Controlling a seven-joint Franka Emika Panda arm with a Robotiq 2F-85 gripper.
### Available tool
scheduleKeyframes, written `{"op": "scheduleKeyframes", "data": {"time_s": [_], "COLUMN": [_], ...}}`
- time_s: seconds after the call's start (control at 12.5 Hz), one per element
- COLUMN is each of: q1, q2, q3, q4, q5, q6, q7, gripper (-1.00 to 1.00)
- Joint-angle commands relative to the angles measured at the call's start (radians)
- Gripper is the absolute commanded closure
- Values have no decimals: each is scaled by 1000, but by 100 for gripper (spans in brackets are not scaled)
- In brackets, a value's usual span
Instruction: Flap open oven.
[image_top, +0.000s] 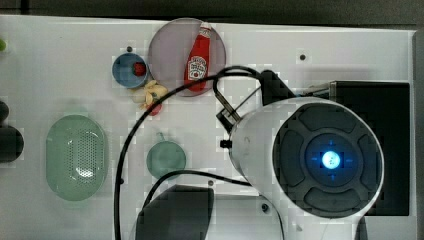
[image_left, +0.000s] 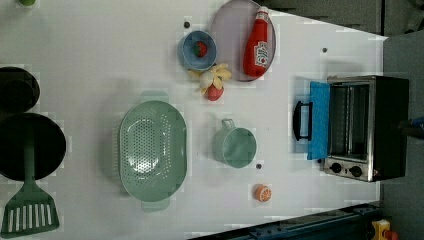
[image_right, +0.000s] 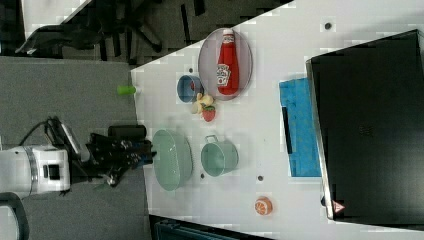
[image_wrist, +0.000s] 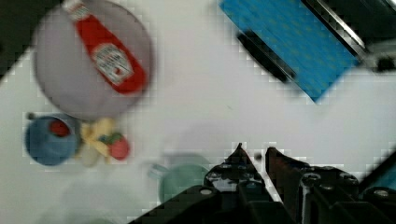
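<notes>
Left view shows the oven (image_left: 367, 127) at the table's (image_left: 100, 55) right end with its blue glass door (image_left: 318, 120) already dropped flat, handle outward, so the gripper (image_wrist: 254, 154), jaws only narrowly apart and holding nothing, hangs clear above the table.

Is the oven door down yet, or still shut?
Open. In the left view the oven shows its bare interior, and its blue glass door lies flapped down flat on the table, bar handle outward.
</notes>
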Motion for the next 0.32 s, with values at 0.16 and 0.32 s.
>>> {"op": "scheduleKeyframes", "data": {"time_s": [0.16, 0.32], "q1": [2, 0], "q2": [7, 7], "q3": [-1, -8], "q4": [51, 51], "q5": [-11, -13], "q6": [-85, -86], "q7": [150, 150], "gripper": [65, 65]}}
